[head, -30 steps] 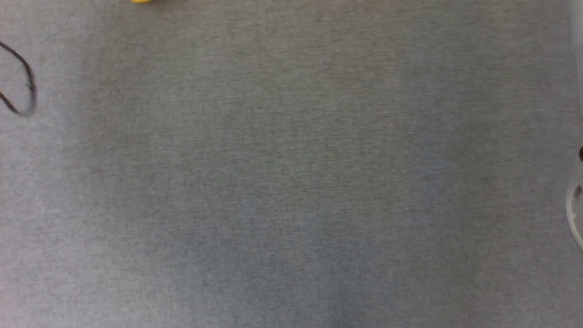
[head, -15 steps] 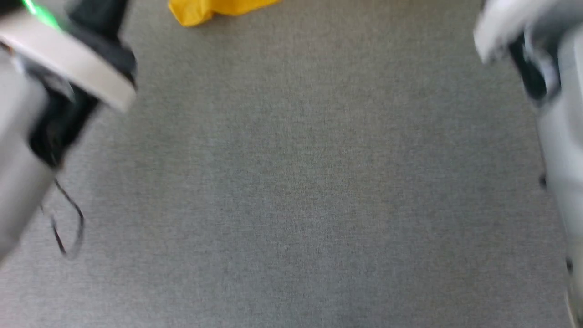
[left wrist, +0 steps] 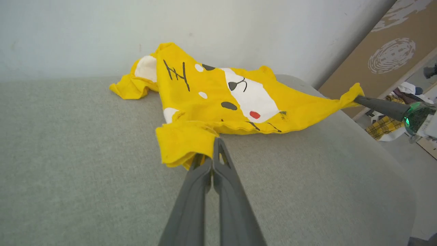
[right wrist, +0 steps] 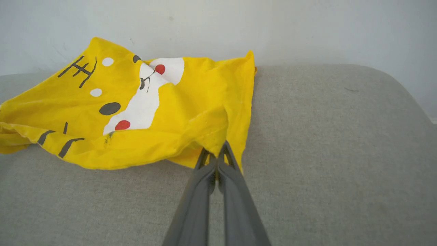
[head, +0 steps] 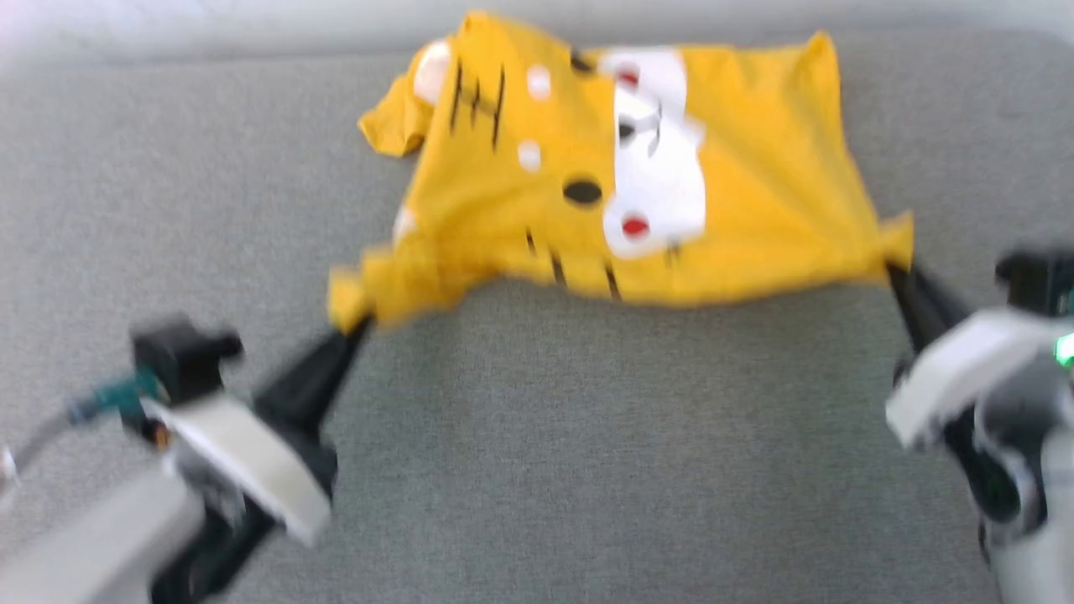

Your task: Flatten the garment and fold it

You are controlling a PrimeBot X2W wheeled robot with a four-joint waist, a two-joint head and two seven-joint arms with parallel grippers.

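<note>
shifted head camera since half a second ago: garment [head: 755, 168] whole in frame now, against a yellow scrap at the top edge then; arm housings, then at the upper corners, now at the lower corners. bright yellow t-shirt, printed side up, spread but rumpled on grey fabric surface [head: 545, 436], far edge close to pale wall [left wrist: 239, 27]. print: white muzzle, red cheek dots, black eyes, black stripes; white patch on the crumpled sleeve at the far left. left gripper [head: 357, 329] at lower left of head view, fingers pressed together, clamped on the near left corner of the garment; in left wrist view, bunched yellow cloth draped over the tips. right gripper [head: 894, 273] at the right of head view, likewise closed tight, pinching the near right corner; in right wrist view, cloth drawn to a peak at the tips. near hem strung between the two grips, wrinkled and sagging toward the left. from the left wrist also: right gripper with its corner pulled out to a taut point, green lamp [left wrist: 408, 116] lit behind the fingers. beyond the rounded edge of the surface: brown board [left wrist: 379, 58] with a pale swirl mark against the wall, checked cloth [left wrist: 384, 127] lower down. head view blurred by motion.
</note>
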